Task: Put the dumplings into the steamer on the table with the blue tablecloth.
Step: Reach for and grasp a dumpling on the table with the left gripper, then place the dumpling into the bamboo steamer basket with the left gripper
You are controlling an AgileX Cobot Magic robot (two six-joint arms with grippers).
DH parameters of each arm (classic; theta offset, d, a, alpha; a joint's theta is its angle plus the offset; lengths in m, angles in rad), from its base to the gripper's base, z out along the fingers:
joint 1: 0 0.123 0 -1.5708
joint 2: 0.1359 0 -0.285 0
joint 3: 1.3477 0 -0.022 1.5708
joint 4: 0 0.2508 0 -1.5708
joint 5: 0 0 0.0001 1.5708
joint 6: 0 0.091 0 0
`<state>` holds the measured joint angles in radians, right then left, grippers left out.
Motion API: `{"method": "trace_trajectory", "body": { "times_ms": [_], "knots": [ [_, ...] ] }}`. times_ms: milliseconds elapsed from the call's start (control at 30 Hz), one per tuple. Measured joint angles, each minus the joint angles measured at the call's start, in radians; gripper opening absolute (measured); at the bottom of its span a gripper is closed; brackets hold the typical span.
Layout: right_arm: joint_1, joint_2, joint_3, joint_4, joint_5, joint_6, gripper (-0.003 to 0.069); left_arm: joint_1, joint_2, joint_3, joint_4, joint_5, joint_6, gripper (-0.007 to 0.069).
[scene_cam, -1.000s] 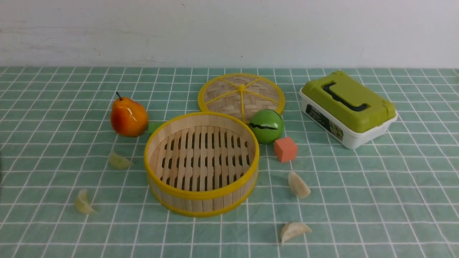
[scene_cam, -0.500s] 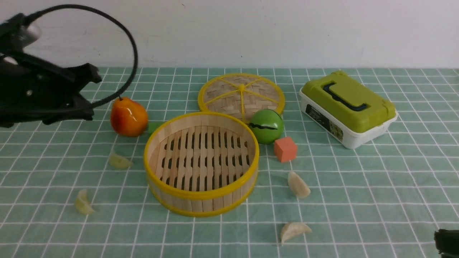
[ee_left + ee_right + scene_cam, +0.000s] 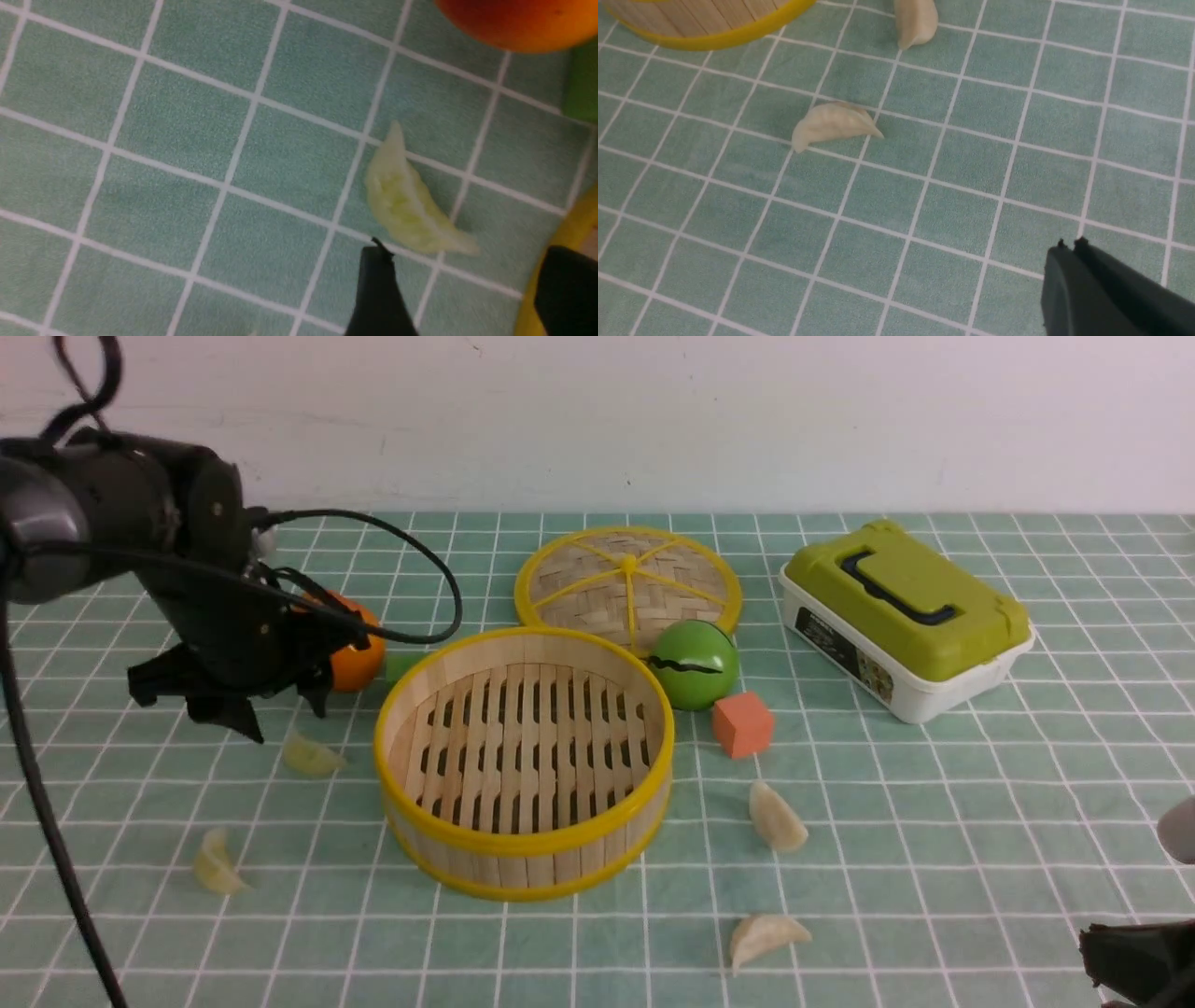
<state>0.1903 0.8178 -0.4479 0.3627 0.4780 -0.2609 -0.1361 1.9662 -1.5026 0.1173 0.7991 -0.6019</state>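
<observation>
Poises the left fingers (image 3: 378,294) wide apart and empty just above the greenish dumpling (image 3: 411,210), lying flat on the surface (image 3: 934,803) toward the left edge, between the pear (image 3: 359,658) and the steamer (image 3: 523,873). Shows the right fingers (image 3: 1083,294) pressed together, gripping nothing, low at the near right corner. Finds every dumpling outside the bare steamer at the middle: a second dumpling (image 3: 217,863) nearer the near left corner, a third dumpling (image 3: 777,817) and a fourth dumpling (image 3: 766,936) right of the steamer, toward the near edge. Risks plenty from here: descending off-centre and shoving the glossy crescent aside instead of straddling it; landing one finger on the steamer's yellow rim, very close by; pinching only the thin frill and dropping it mid-lift; bumping the pear; bunching the cloth (image 3: 140,784).
</observation>
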Motion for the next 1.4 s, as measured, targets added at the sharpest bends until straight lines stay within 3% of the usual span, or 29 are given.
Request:
{"method": "trace_trajectory", "body": {
  "times_ms": [100, 233, 300, 467, 667, 800, 900, 1200, 1400],
  "knots": [
    [0.0, 0.0, 0.0, 0.0, -0.002, 0.0, -0.0002, 0.001, 0.076, -0.027, 0.015, -0.006, -0.065, 0.0505],
    [0.0, 0.0, 0.0, 0.0, -0.002, 0.0, -0.0002, 0.001, 0.14, -0.043, 0.002, -0.011, -0.08, 0.0486],
    [0.0, 0.0, 0.0, 0.0, -0.002, 0.0, -0.0001, 0.0, 0.145, -0.049, -0.004, -0.01, -0.082, 0.0426],
    [0.0, 0.0, 0.0, 0.002, -0.002, -0.001, 0.0001, 0.001, 0.139, -0.052, -0.009, -0.003, -0.069, 0.0181],
    [0.0, 0.0, 0.0, 0.003, -0.002, -0.002, 0.0005, -0.001, 0.034, -0.085, -0.069, 0.022, 0.039, 0.0196],
    [0.0, 0.0, 0.0, 0.003, -0.001, -0.003, 0.0006, -0.033, -0.035, -0.142, -0.165, 0.075, 0.209, 0.0196],
    [0.0, 0.0, 0.0, 0.003, -0.001, -0.004, 0.0009, -0.118, -0.036, -0.169, -0.227, 0.065, 0.322, 0.0196],
    [0.0, 0.0, 0.0, -0.003, 0.04, -0.005, 0.0012, -0.192, 0.13, -0.17, -0.21, -0.019, 0.291, 0.0196],
    [0.0, 0.0, 0.0, -0.004, 0.051, -0.007, 0.002, -0.197, 0.152, -0.172, -0.218, -0.026, 0.289, 0.036]
  ]
}}
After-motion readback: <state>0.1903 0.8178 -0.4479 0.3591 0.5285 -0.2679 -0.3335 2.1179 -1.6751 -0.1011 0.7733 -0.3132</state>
